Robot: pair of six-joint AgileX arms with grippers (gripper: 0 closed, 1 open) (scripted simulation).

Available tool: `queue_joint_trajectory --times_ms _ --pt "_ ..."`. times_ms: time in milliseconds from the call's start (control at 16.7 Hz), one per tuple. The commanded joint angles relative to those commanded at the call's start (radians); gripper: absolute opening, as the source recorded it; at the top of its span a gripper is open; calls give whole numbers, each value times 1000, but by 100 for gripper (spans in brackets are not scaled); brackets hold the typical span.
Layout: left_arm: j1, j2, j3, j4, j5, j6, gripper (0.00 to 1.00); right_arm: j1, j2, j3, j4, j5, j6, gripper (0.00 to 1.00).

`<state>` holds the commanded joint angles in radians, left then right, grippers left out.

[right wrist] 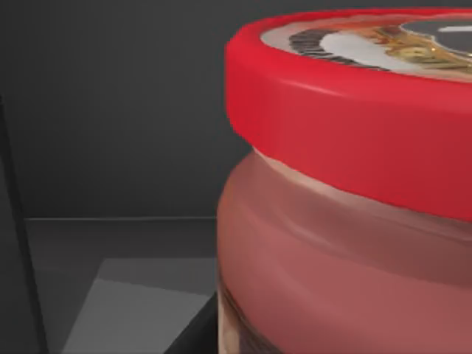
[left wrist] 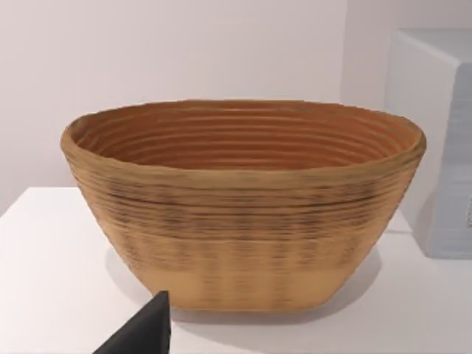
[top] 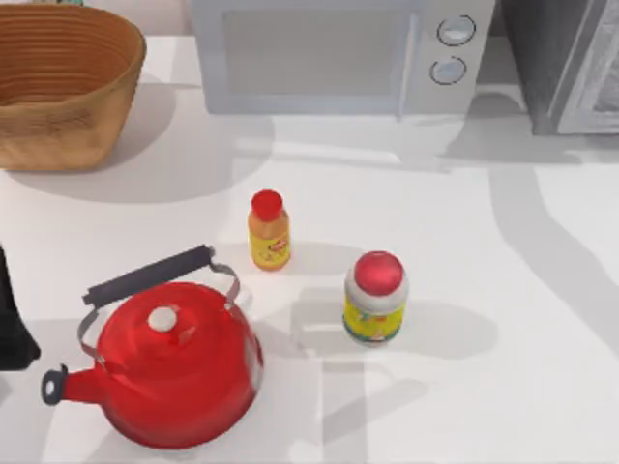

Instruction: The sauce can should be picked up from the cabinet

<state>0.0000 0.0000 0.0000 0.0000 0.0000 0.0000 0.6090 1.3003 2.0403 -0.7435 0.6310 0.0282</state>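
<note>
Top view: cabinet (top: 566,68) is standing at the far right of the surface (top: 484,242), beside the microwave (top: 329,53); a dark piece of the left arm is resting at the near left edge.
Left wrist view: left claw is facing the basket (left wrist: 243,206), far from the job; whether its fingers are parted, I cannot tell.
Right wrist view: sauce can (right wrist: 354,192) is standing upright inside the dark cabinet, looming right in front of the camera.
Relation: right arm is nearer by far; its claw's state I cannot tell.
</note>
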Motion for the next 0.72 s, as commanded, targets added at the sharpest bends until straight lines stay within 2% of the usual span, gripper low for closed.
queue_joint_trajectory --times_ms 300,720 --pt "0 0 0 0 0 0 100 -94 -200 -311 115 -95 -7 0" --pt "0 0 0 0 0 0 100 -303 -644 -1082 367 -310 -19 0"
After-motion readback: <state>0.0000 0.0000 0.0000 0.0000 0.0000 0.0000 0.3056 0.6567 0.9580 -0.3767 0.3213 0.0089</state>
